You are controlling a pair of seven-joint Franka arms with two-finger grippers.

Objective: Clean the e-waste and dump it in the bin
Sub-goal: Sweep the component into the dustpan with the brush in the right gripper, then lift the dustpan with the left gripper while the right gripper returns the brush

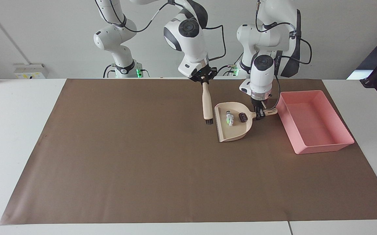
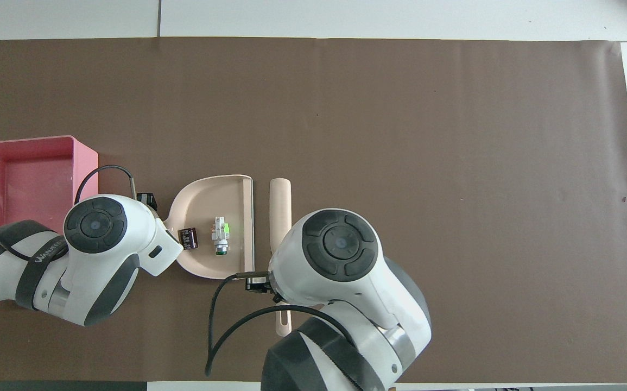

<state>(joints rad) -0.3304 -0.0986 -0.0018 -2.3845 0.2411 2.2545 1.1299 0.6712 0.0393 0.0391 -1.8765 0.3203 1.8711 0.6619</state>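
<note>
Your e-waste sits in the dustpan (image 1: 232, 127) — the white blocky part (image 1: 229, 118) beside the dark cylinder (image 1: 242, 116), the cylinder nearer the pan's handle. The pink bin (image 1: 312, 121) lies just beside that handle, toward the left arm's end of the tabletop. The left hand (image 1: 259, 114) is clamped on the handle. The right hand (image 1: 204, 82) grips a brush (image 1: 206, 104) hanging beside the pan's mouth. From overhead both hands are hidden under their wrists — the bin is cut off at the edge
</note>
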